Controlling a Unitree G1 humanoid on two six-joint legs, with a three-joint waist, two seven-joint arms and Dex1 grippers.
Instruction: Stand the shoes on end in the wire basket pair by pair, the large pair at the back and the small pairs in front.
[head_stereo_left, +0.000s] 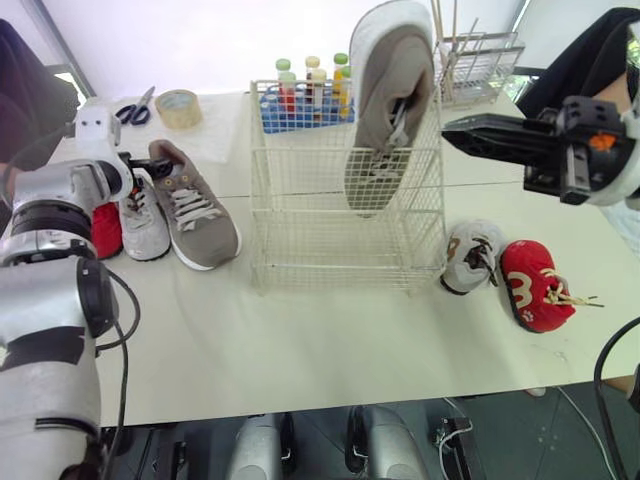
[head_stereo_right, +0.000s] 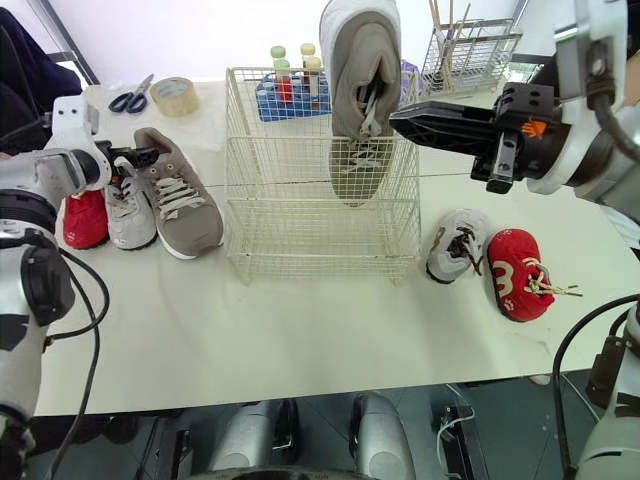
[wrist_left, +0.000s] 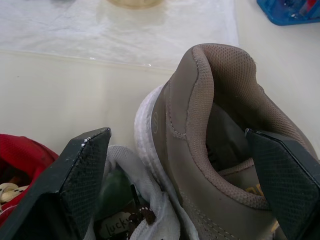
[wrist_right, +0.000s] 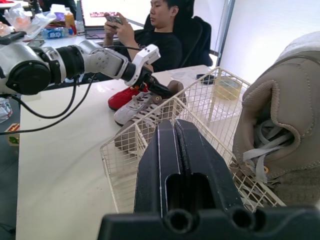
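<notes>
1. Left gripper (wrist_left: 177, 134): jaws spread wide, one finger (wrist_left: 80, 175) over the opening of the table taupe shoe (wrist_left: 200, 125), the other over the small shoes beside it. Nothing is clamped. Can't tell whether the pads touch the heel.
2. Right gripper (head_stereo_left: 450, 128): the right wrist view has both fingers (wrist_right: 160, 165) pressed flat together with nothing between them. The head views put its tip at the basket's right edge, just beside the basket taupe shoe (head_stereo_left: 385, 110). Touching or not, can't tell.
3. The basket taupe shoe stands on end in the wire basket (head_stereo_left: 300, 250), toe down and heel up. The heel and collar stick out above the rim and the laces face the camera. It sits at the basket's right side (front-to-back depth is hard to judge).
4. The right wrist view gives the collar, grey tongue and laces up close. The head views add the lower half, seen through the mesh.
5. The table taupe shoe lies on its sole on the table (head_stereo_left: 330, 350), left of the basket. Just beside it is the left grey sneaker (head_stereo_left: 145, 222), then the left red shoe (head_stereo_left: 103, 230), which is partly hidden by the left arm.
6. Right of the basket are the right grey sneaker (head_stereo_left: 468, 255) and the right red shoe (head_stereo_left: 535, 285), side by side. The red one has a pale mark on its upper.
7. At the back are scissors (head_stereo_left: 135, 108), a tape roll (head_stereo_left: 180, 107), a blue bottle rack (head_stereo_left: 300, 105) behind the basket and a wire rack (head_stereo_left: 480, 60).
8. The right wrist view also has a seated person (wrist_right: 160, 35) holding a phone.
</notes>
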